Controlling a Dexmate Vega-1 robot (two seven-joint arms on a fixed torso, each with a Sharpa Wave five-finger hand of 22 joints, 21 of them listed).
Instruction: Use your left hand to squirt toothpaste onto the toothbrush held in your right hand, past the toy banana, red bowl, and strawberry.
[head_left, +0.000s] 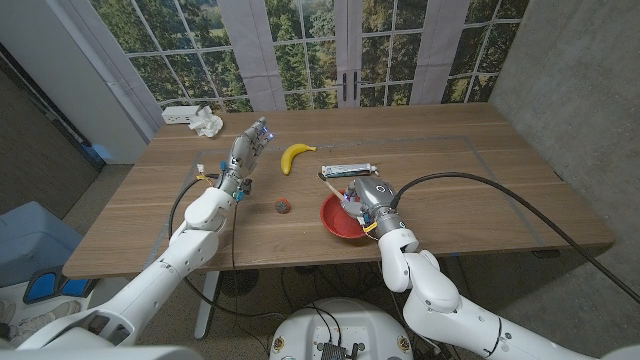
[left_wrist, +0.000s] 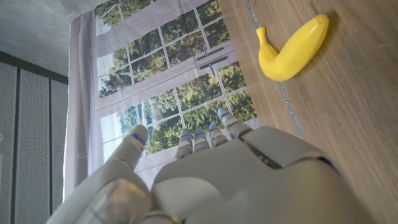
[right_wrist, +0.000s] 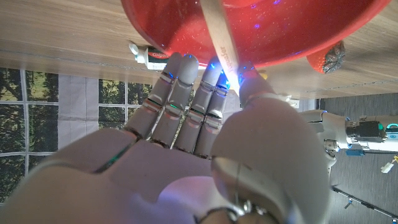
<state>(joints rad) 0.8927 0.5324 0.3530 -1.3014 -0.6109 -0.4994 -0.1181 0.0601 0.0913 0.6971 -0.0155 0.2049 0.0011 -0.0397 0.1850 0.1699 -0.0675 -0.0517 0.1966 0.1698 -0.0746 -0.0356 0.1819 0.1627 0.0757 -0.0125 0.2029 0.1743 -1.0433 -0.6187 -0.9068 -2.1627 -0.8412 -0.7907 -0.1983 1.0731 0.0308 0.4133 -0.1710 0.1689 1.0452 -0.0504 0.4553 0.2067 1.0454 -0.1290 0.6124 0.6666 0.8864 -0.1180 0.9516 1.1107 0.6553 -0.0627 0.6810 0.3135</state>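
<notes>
The right hand (head_left: 366, 196) grips the toothbrush (head_left: 333, 189), its handle pinched between thumb and fingers (right_wrist: 186, 93) and slanting out toward 10 o'clock; the hand hangs over the red bowl (head_left: 334, 221), which lies just at its 7 o'clock; the toothpaste tube (head_left: 348, 171) lies on its side close by at 11 o'clock of this hand, untouched; the strawberry (head_left: 284, 206) sits at the bowl's 9 o'clock, a little apart; the left hand (head_left: 250, 146) is released, fingers spread and reaching toward the far side, holding nothing; the toy banana (head_left: 295, 155) lies just beside it at 3 o'clock, between that hand and the tube, not touching either; a crumpled white cloth (head_left: 207, 123) lies near the table's (head_left: 480, 180) far left corner, at 10 o'clock of the left hand; bare wood stretches broadly to the right of the tube and bowl, out to the right edge
</notes>
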